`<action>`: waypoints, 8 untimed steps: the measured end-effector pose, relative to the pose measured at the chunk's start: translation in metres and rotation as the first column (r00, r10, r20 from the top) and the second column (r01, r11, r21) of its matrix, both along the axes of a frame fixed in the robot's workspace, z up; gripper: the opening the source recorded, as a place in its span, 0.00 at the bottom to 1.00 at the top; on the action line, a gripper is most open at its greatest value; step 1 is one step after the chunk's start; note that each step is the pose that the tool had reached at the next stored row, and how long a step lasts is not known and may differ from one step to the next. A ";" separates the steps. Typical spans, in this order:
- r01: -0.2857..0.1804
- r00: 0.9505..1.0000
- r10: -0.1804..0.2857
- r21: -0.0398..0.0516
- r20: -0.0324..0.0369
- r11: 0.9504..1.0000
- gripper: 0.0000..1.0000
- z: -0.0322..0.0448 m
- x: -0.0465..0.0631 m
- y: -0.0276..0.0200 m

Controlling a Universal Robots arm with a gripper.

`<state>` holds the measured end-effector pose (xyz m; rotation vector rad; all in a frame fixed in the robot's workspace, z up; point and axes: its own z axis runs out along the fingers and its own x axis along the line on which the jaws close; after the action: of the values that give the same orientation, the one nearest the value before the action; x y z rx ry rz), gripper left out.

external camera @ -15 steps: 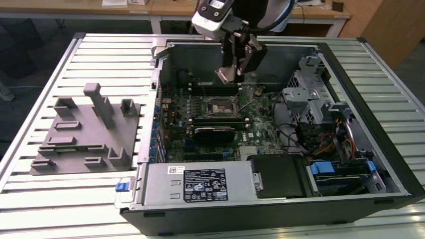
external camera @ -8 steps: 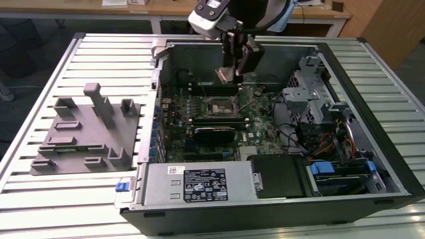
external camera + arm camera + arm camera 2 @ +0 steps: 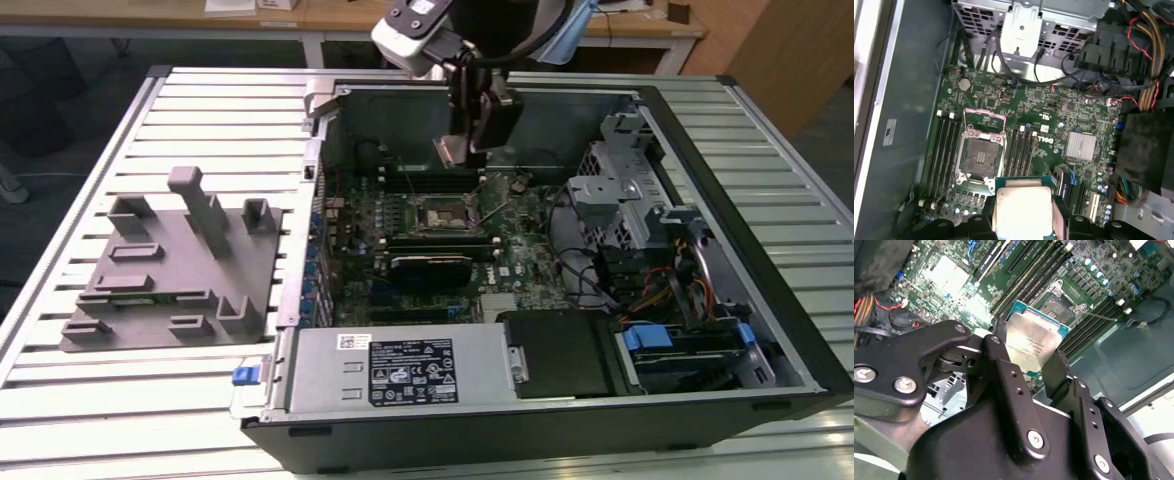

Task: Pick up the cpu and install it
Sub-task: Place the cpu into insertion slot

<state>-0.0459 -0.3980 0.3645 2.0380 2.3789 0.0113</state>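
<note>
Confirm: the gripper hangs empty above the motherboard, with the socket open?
Not empty: the gripper is shut on the cpu, as the first wrist view shows. It does hang above the motherboard, with the socket open.

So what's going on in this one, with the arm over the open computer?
The arm's gripper is shut on the cpu, gripping it by two opposite edges. It hangs above the motherboard inside the open computer case. The socket is open and empty, so the chip is picked up but not yet installed.
</note>
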 end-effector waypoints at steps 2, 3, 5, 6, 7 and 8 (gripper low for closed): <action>0.024 1.000 -0.024 0.000 0.000 1.000 0.53 -0.0004 0.000 0.0002; 0.035 0.999 -0.035 0.000 0.000 0.999 0.53 -0.0006 0.000 0.0003; 0.057 0.998 -0.057 0.000 0.000 0.998 0.53 -0.0010 0.000 0.0005; 0.068 0.998 -0.068 0.000 0.000 0.998 0.53 -0.0011 0.000 0.0006; 0.080 0.997 -0.080 0.000 0.000 0.997 0.53 -0.0013 0.000 0.0008; 0.091 0.996 -0.091 0.000 0.000 0.996 0.53 -0.0015 0.000 0.0009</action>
<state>-0.0459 -0.3971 0.3630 2.1441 2.2830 0.0102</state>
